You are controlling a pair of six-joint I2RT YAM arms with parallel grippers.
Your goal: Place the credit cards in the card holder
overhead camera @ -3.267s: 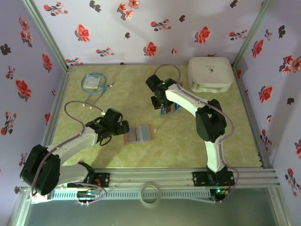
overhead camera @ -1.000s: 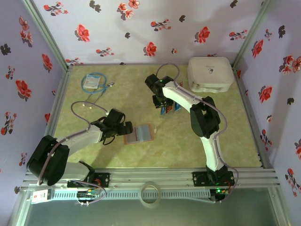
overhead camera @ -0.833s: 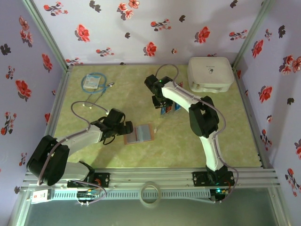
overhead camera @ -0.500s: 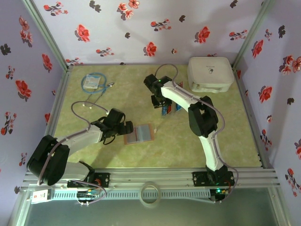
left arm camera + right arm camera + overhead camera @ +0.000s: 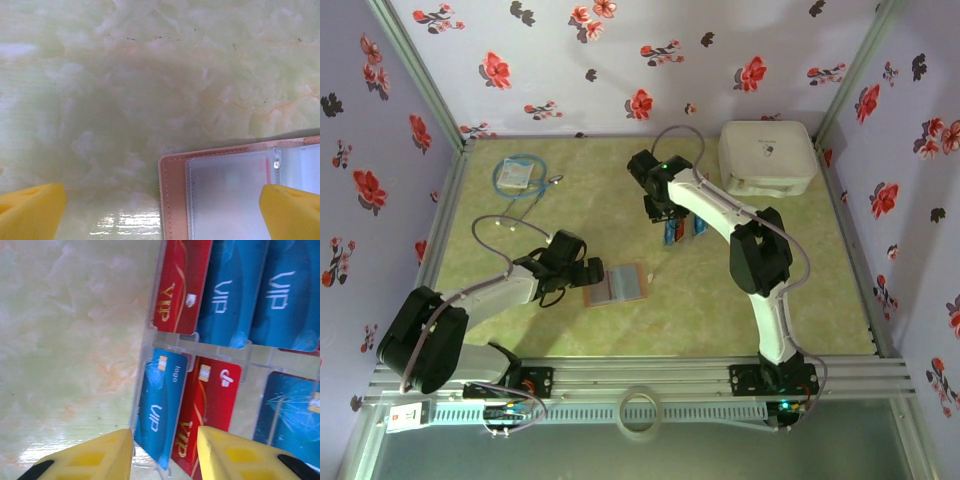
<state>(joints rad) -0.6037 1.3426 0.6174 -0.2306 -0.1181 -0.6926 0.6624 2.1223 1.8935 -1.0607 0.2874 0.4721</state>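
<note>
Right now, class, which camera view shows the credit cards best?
The right wrist view: the credit cards lie close up, red and blue, VIP lettering readable. The top external view gives them as coloured slivers by the right gripper. The left wrist view faces the card holder.

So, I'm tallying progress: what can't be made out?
Number of credit cards: right wrist view cuts them at top and right edges; from above the right gripper covers some.
Whether its fingers touch the blue card: right wrist view shows the tips, but not their height.
What the card holder pockets hold: cloudy, cropped in left wrist view; too small from above.
</note>
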